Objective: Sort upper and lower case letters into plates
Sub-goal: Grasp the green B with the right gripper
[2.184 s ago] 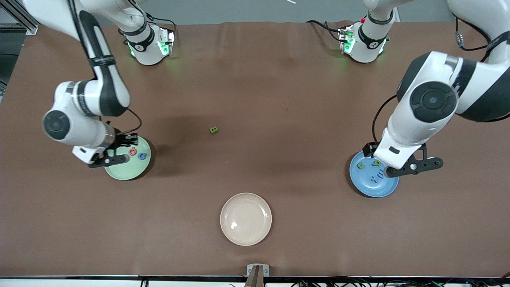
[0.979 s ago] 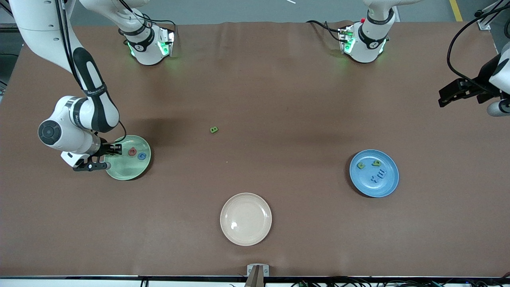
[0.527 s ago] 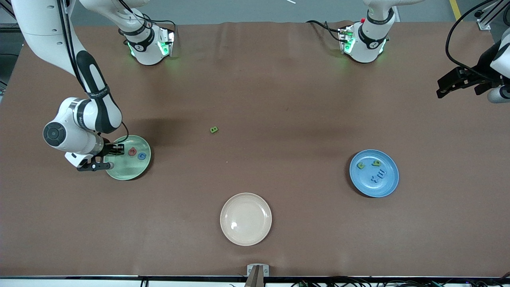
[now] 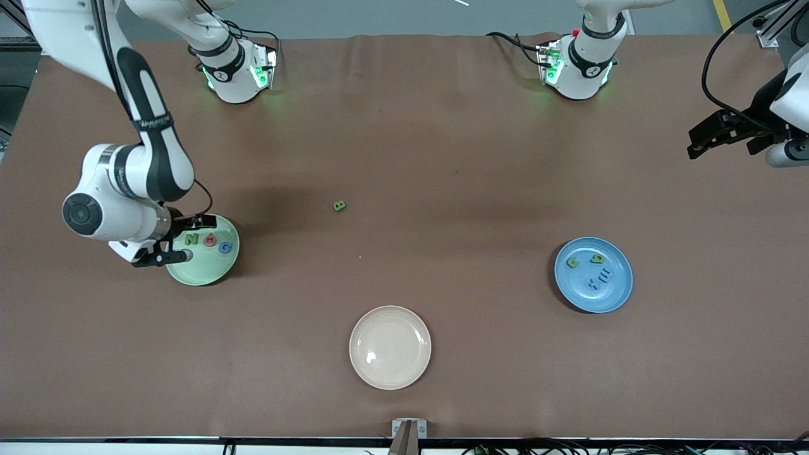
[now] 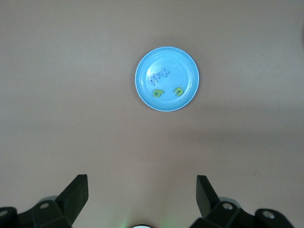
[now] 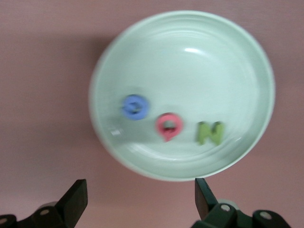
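Front view shows the right gripper (image 4: 180,239) over the edge of the pale mint green plate (image 4: 203,270) at the right arm's end of the table; the right wrist view shows its fingers (image 6: 76,199) spread wide with nothing between them. In that plate lie three letters in a row: a green N (image 4: 191,239), a red letter (image 4: 210,241) and a blue letter (image 4: 225,247); in the right wrist view they show as the blue one, the red one (image 6: 169,126) and the green N. The left gripper (image 4: 720,136) hangs over the left arm's end of the table, well apart from the blue plate (image 4: 616,297), where that arm waits; the left wrist view shows its fingers (image 5: 75,195) wide apart and empty. The blue plate (image 5: 187,66) holds two green letters (image 5: 157,92) and two blue letters (image 5: 158,76) close together. One green letter B (image 4: 339,205) lies alone on the brown table (image 4: 442,158), between the two plates and farther from the front camera than either. A cream plate (image 4: 390,347) sits nearest the front camera, with nothing in it.
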Motion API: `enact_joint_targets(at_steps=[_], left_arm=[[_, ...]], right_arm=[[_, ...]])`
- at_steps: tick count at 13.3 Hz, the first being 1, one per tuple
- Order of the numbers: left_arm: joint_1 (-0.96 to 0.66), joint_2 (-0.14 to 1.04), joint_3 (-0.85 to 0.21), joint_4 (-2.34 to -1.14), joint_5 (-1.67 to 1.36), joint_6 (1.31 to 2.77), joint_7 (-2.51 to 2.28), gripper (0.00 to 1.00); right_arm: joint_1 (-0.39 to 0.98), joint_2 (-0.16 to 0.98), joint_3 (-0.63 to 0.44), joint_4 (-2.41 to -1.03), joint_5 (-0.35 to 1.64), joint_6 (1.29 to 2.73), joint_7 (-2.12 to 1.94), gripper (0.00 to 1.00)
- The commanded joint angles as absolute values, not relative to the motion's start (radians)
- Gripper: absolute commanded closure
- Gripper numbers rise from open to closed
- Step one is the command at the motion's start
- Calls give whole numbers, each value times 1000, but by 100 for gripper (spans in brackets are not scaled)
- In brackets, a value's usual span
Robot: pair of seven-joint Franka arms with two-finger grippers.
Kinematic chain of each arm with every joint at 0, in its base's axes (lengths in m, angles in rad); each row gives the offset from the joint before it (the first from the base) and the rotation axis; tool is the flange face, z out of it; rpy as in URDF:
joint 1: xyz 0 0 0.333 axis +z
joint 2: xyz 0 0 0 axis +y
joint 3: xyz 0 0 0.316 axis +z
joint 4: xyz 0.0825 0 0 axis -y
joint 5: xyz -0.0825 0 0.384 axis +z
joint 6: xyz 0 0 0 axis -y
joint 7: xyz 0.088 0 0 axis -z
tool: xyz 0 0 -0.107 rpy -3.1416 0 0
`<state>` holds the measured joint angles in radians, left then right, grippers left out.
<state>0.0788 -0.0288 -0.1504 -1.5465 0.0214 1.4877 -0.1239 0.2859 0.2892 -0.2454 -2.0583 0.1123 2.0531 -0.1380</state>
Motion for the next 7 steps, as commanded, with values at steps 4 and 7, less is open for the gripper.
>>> enact_joint_targets(at_steps=[4, 7], left_arm=[[78, -60, -144, -1572, 5, 1502, -106, 0], [75, -58, -144, -1572, 5, 1502, -106, 0]], right_arm=[[478, 235, -247, -2095, 120, 2042, -63, 0], [612, 242, -247, -2106, 143, 2106, -61, 0]])
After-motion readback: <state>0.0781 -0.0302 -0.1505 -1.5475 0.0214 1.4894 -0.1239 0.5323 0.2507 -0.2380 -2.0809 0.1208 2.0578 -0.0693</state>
